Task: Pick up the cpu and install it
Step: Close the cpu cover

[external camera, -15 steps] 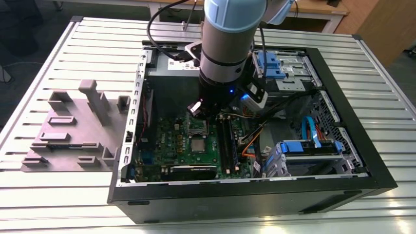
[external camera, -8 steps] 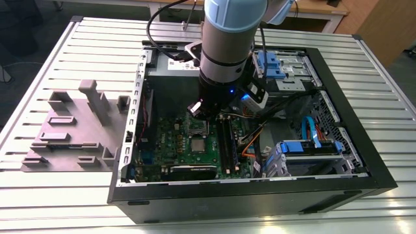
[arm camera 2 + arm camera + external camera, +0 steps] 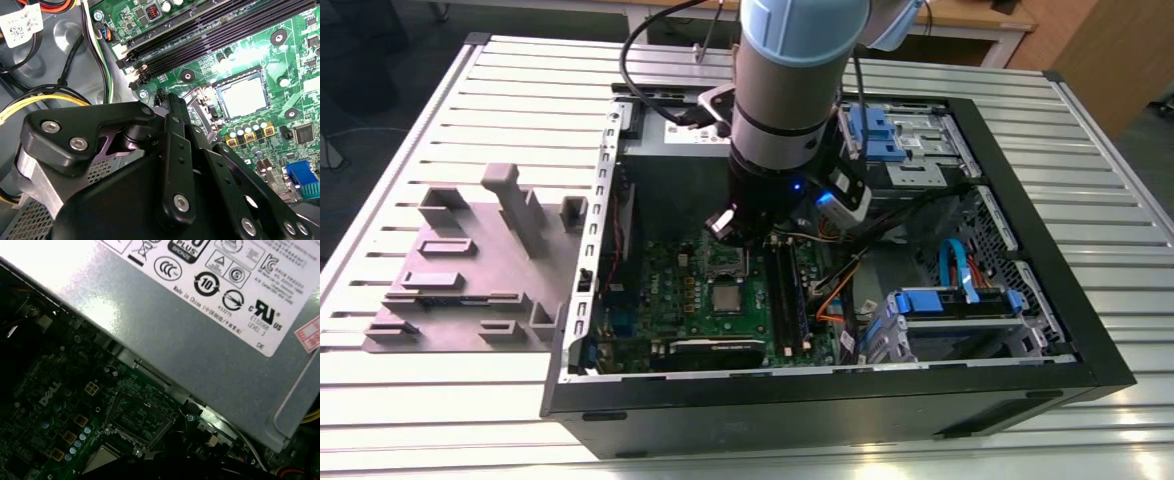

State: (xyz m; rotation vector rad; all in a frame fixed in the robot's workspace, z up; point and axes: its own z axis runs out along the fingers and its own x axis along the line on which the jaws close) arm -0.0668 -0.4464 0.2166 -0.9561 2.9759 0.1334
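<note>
Small flat silvery square cpu (image 3: 243,95) looks seated in the green motherboard (image 3: 300,75) socket, hinged metal frame (image 3: 199,109) not closed yet, the black tool (image 3: 736,238) is closed.

Green motherboard (image 3: 660,290), pale silvery cpu (image 3: 243,95), black case (image 3: 827,405), plain grey tray (image 3: 474,265).

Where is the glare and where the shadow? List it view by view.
First wrist view: glare whitens the power supply's casing; the motherboard beside it lies dim. Second wrist view: a bright patch on the motherboard beside the cpu. Exterior view: sheen along the slatted table.
</note>
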